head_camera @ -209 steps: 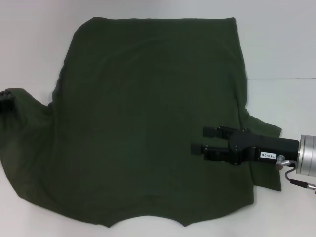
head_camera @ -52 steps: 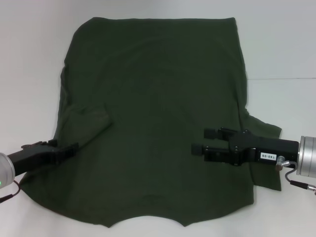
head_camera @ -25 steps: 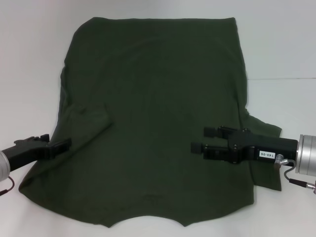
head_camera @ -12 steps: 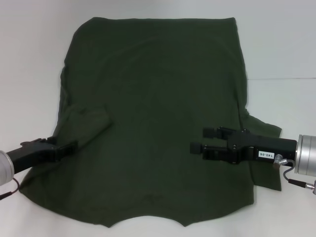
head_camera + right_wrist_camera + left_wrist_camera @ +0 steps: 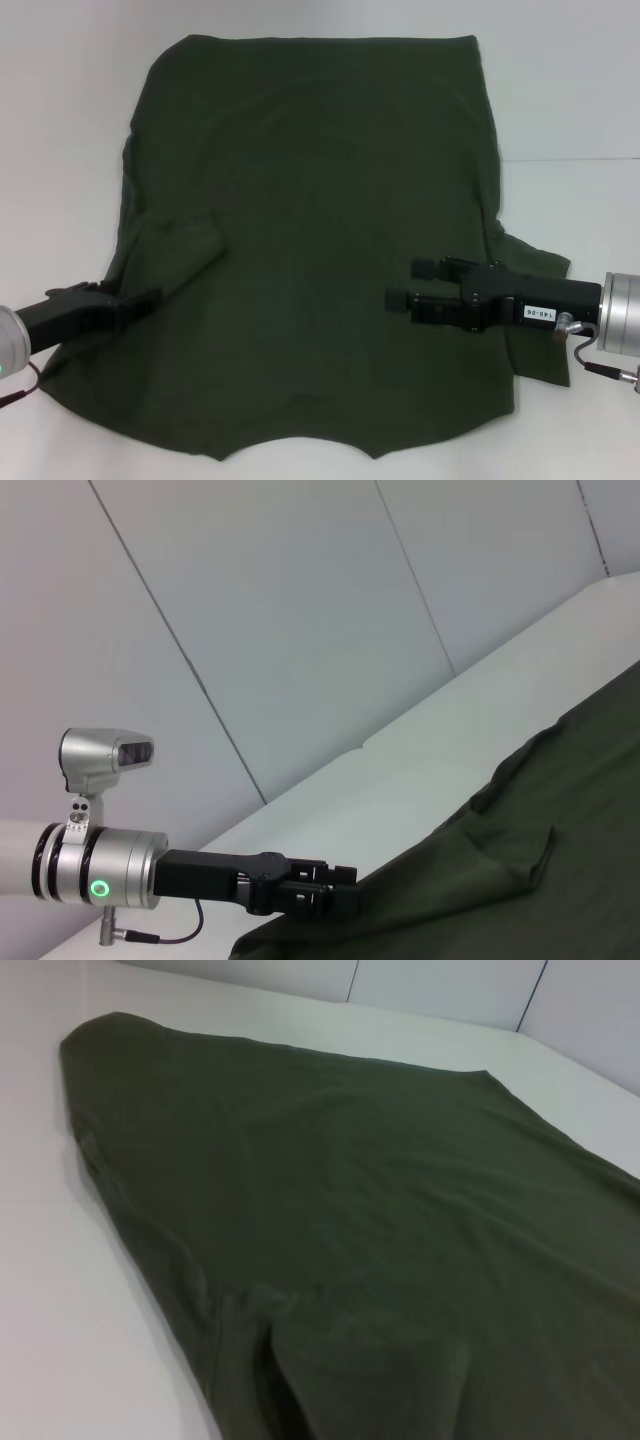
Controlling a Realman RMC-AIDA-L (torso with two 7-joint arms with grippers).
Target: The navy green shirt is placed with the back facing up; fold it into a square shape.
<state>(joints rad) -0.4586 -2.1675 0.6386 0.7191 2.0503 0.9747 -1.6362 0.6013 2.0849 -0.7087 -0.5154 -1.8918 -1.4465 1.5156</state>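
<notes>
The shirt lies flat on the table, left sleeve folded in. The left gripper sits at its left edge, fingers open. The right gripper hovers over it, fingers apart.

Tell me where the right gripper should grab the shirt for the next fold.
Probably the right sleeve, which sticks out flat past the body of the shirt beside the right gripper. Come from the outer right and pinch its free edge, then carry it inward. The left sleeve already lies folded in, near the left gripper.
</notes>
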